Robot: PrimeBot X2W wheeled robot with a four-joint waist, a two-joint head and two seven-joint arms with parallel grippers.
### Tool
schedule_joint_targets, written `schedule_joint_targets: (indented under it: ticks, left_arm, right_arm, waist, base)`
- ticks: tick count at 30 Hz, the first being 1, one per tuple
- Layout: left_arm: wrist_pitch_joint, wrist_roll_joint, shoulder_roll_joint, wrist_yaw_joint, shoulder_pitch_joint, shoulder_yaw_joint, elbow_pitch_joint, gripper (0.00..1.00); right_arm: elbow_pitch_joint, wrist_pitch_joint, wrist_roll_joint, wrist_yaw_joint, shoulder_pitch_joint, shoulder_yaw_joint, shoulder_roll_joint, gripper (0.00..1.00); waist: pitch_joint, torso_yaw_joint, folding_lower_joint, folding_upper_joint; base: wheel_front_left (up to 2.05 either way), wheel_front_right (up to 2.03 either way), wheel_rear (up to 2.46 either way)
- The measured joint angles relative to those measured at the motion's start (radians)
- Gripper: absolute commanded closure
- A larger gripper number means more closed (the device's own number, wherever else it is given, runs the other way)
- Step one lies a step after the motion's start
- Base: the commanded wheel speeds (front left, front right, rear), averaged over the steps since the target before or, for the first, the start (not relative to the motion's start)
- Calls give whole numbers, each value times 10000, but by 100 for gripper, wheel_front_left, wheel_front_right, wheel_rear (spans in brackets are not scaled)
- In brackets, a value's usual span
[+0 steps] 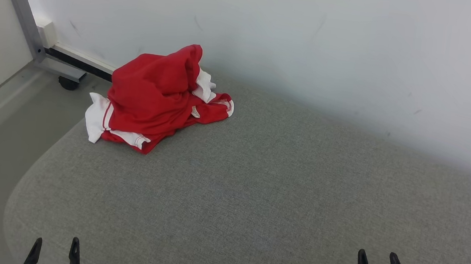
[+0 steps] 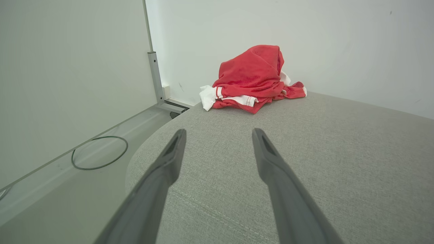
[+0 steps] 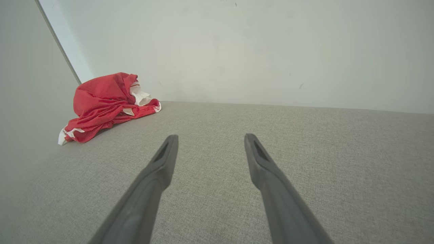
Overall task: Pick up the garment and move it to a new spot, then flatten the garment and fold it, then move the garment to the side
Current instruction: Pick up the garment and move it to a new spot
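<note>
The crumpled red-and-white fabric garment (image 1: pixel 156 97) lies far left on the grey upholstered surface (image 1: pixel 256 186), long axis near-left to far-right. My left gripper (image 1: pixel 56 241) and right gripper (image 1: pixel 378 254) are released.

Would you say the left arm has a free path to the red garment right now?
Probably yes: the open left gripper faces the garment across the grey cushion, nothing lying between them.

Garment (image 1: pixel 152 92): red cloth, matt. Cushion (image 1: pixel 256 186): coarse grey weave. Wall (image 1: pixel 315 35): smooth, matt. Post (image 1: pixel 22 9): grey metal.
</note>
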Motion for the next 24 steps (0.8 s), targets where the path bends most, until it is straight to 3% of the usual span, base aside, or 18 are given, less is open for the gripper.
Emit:
schedule_joint_targets:
  ticks: [12,20,24]
  left_arm:
    - [0,-75,19,0,-104,79,155,0]
    - [-4,-623,148,0,-1017,104,203,0]
    - [-12,-832,602,0,-2029,144,428,0]
  right_arm:
    - [31,0,2,0,-65,198,0,0]
    - [-33,-2,-69,0,-459,453,6,0]
    - [-113,0,-144,0,-701,550,4,0]
  waist:
    - [26,-218,0,0]
    - [173,-896,0,0]
    - [374,-1465,1,0]
  base:
    - [0,0,0]
    - [0,0,0]
    - [0,0,0]
